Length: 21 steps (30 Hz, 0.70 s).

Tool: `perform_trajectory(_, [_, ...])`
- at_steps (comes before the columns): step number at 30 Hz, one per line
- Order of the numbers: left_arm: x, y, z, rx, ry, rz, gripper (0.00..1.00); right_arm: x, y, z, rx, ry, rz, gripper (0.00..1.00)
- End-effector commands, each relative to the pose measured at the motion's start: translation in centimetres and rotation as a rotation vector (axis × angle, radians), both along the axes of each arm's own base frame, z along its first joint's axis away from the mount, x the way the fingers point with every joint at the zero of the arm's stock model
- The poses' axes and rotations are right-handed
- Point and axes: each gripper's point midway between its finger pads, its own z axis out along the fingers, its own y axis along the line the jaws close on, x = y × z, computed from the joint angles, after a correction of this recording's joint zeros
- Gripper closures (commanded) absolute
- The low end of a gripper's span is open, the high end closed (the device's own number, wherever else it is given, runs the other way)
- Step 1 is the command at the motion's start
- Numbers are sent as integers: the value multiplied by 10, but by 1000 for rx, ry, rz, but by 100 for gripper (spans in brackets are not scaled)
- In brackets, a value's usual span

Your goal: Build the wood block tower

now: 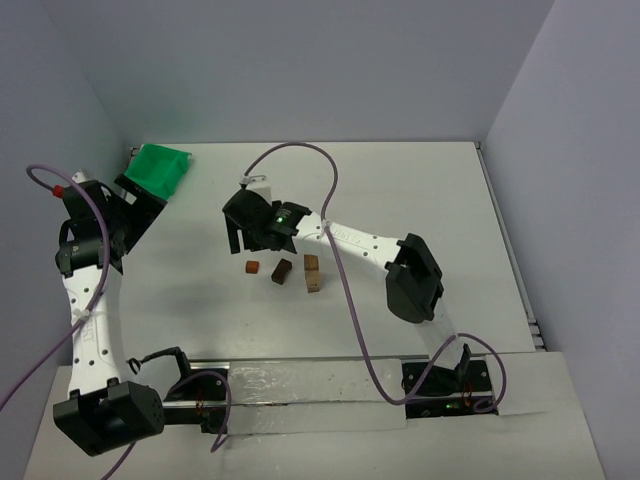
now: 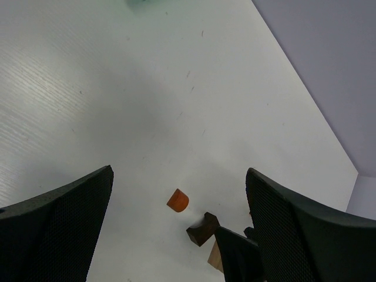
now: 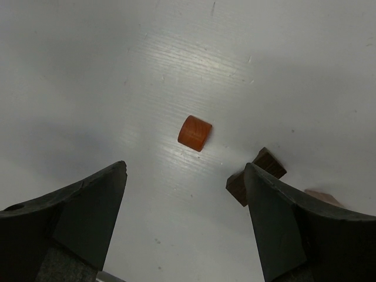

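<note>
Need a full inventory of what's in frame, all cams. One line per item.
reddish-brown block: 1, small, left end of the cluster mid-table, lying apart from the rest
dark brown block: 1, just right of it
tan blocks: 2 showing, touching, right end of the cluster; cannot tell whether stacked or side by side
green bin: 1, far-left corner of the table
table: 1, white
purple cables: 2, one along each arm
left gripper: black, open, empty, at the table's left by the bin
right gripper: black, open, empty, next to the reddish-brown block, not touching it
</note>
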Motion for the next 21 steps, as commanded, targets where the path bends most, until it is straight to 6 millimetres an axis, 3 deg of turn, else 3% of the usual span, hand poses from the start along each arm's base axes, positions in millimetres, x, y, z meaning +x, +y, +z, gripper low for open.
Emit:
perform_trajectory(1, [-3, -1, 12, 11, -65, -8, 1, 4, 9, 1, 31, -7, -82, 13])
perform_trajectory(10, [-7, -6, 3, -19, -64, -12, 1, 3, 12, -39, -7, 57, -125, 12])
perform_trajectory(21, [-6, -5, -6, -36, -55, -7, 1, 3, 21, -73, -36, 112, -129, 17])
